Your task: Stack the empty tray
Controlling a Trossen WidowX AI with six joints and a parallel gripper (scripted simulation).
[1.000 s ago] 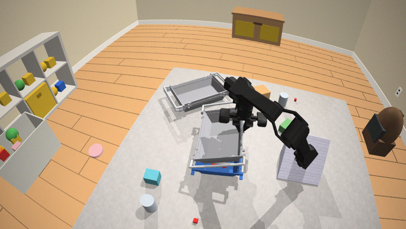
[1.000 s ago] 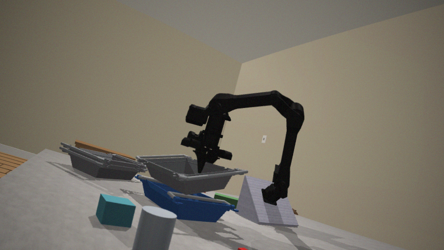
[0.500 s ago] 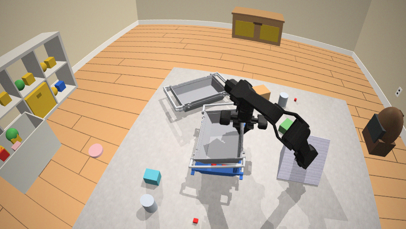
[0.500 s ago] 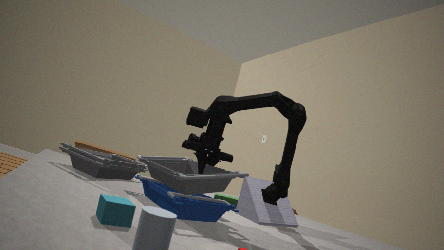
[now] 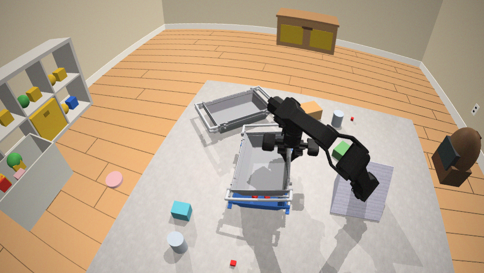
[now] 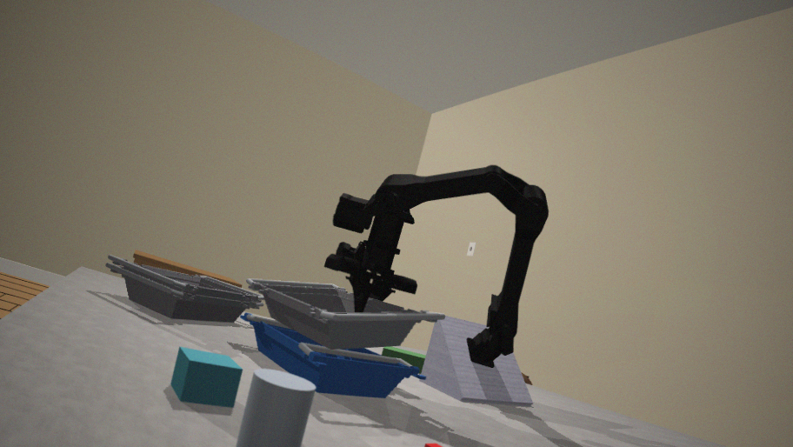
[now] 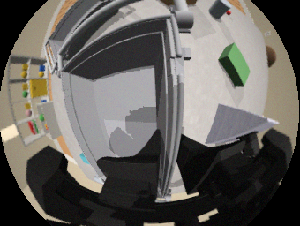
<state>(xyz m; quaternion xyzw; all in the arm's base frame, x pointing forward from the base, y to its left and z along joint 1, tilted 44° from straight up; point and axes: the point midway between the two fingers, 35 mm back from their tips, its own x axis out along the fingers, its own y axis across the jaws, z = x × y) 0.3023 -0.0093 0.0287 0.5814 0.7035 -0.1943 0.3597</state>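
The empty grey tray is held about level above the blue loaded tray. My gripper is shut on the grey tray's long right wall. The blue tray stands on the table, with red blocks partly showing at its near end. Its near wire bar lies in across the top, close under the grey tray's bottom. Its far bar is mostly hidden. I cannot tell whether the grey tray touches the bars.
A second grey tray stands at the back left, close to the held tray. An orange block, a green block and a lilac wedge are to the right. A teal block and a cylinder are front left.
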